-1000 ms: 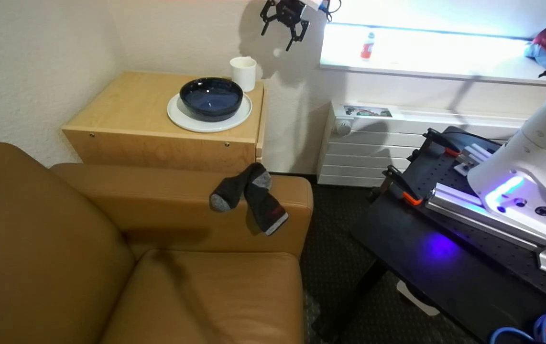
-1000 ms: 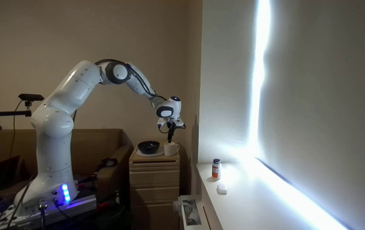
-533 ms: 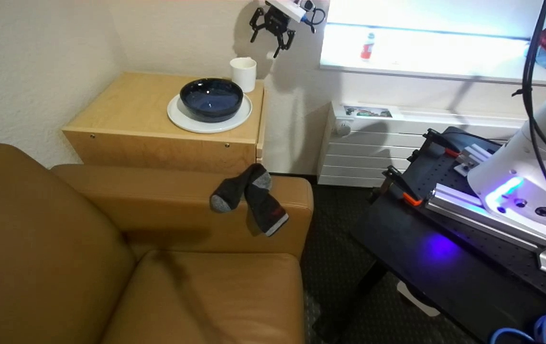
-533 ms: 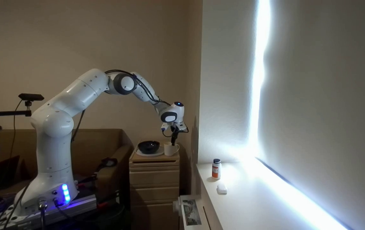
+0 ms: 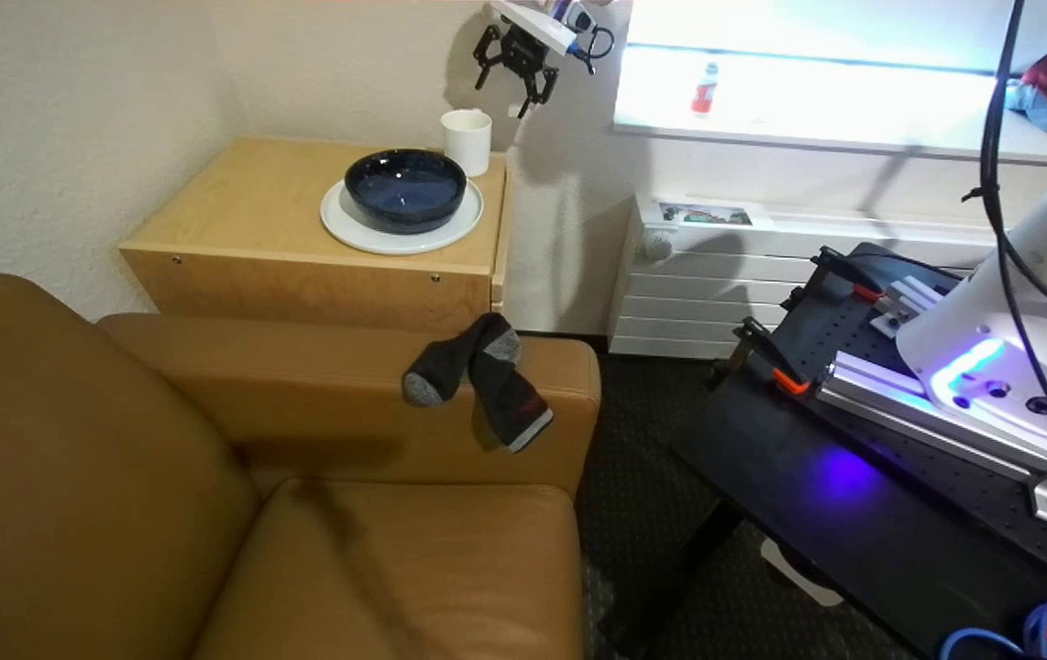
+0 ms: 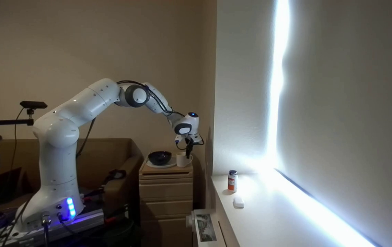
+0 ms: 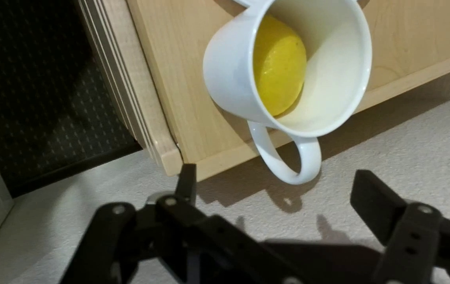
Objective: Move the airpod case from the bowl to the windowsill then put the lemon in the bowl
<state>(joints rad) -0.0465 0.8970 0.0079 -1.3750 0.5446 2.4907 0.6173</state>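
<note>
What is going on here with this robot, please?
A robot arm has its fingers spread open near the white cup, holding nothing. The lemon lies inside that cup and is probably the next thing to grasp. The dark bowl, its destination, stands on the white plate. The airpod case is already on the windowsill, near a small bottle.

Both exterior views, farther back, share the cabinet (image 5: 258, 202); the wrist view (close up) looks down on its corner.
</note>
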